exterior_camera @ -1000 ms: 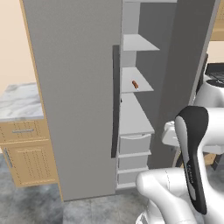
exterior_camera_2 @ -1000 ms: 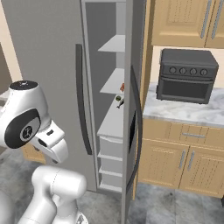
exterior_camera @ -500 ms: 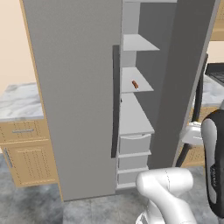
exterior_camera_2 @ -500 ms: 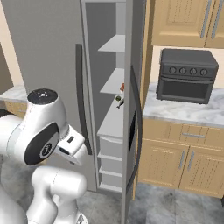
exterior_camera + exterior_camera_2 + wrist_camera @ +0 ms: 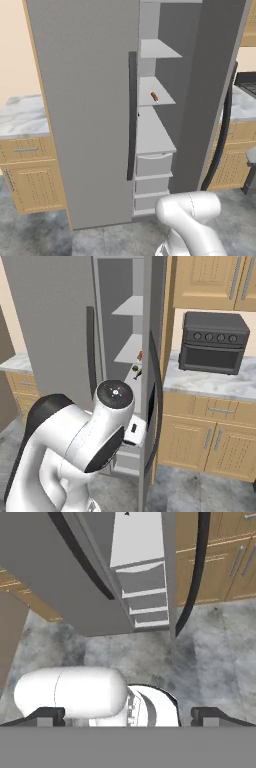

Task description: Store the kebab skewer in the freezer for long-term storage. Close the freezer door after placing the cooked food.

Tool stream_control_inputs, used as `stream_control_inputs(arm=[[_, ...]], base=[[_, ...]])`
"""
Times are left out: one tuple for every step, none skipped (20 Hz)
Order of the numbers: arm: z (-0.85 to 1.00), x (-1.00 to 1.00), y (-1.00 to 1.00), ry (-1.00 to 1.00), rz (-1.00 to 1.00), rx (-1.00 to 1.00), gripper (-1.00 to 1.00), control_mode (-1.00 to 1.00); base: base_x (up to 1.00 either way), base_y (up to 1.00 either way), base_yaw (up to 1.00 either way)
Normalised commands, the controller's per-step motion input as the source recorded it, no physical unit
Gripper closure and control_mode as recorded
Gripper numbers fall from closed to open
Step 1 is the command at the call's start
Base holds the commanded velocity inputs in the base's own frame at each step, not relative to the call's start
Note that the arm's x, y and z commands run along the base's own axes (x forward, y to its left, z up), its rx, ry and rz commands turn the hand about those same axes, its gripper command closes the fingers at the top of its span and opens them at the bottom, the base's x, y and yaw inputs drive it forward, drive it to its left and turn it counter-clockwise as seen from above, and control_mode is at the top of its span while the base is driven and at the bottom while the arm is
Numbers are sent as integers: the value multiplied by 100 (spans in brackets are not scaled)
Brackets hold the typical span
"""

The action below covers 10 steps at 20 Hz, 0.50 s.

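The freezer (image 5: 90,110) stands tall and grey, its wide door shut. The narrower freezer door (image 5: 215,85) is swung open, edge-on in the right base view (image 5: 148,331), with its long dark handle (image 5: 159,406). Inside, the kebab skewer (image 5: 154,96) lies on a white shelf, a small reddish stick (image 5: 140,356). My gripper (image 5: 129,717) is open with nothing between its fingertips (image 5: 47,714). It points down at the floor in front of the freezer, well below the skewer, with the white drawers (image 5: 145,594) ahead.
A dark toaster oven (image 5: 214,342) sits on the marble counter (image 5: 210,383) to the right of the freezer, above wooden cabinets (image 5: 200,436). Another counter with drawers (image 5: 25,150) is on the left. My bulky white arm (image 5: 85,441) fills the near space.
My arm has swung across in front of the base, out past the right edge of the left base view and toward the middle of the right base view. Skewer and door have not moved.
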Motion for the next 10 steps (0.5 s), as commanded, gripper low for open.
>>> stream_control_inputs(arm=[[0, 34, -96, -33, 30, 7, -100, -100], [0, 38, -89, -42, 33, 11, -100, -100], [0, 40, -87, -59, 30, 6, -100, -100], [-12, 26, -62, -61, 31, 2, -100, -100], [-41, 53, -35, -46, 35, 0, -100, -100], [-29, 67, -47, -47, 37, 0, -100, -100], [-28, 52, -52, -64, 42, 0, -100, -100], [-24, 46, -56, -66, 40, 0, -100, -100], [-22, 54, -60, -64, 40, 0, -100, -100], [-19, 59, -59, -61, 41, 0, -100, -100]], base=[[0, 0, 0], [0, 0, 0], [0, 0, 0], [0, 0, 0], [0, 0, 0], [0, 0, 0], [0, 0, 0], [0, 0, 0], [0, 0, 0], [0, 0, 0]])
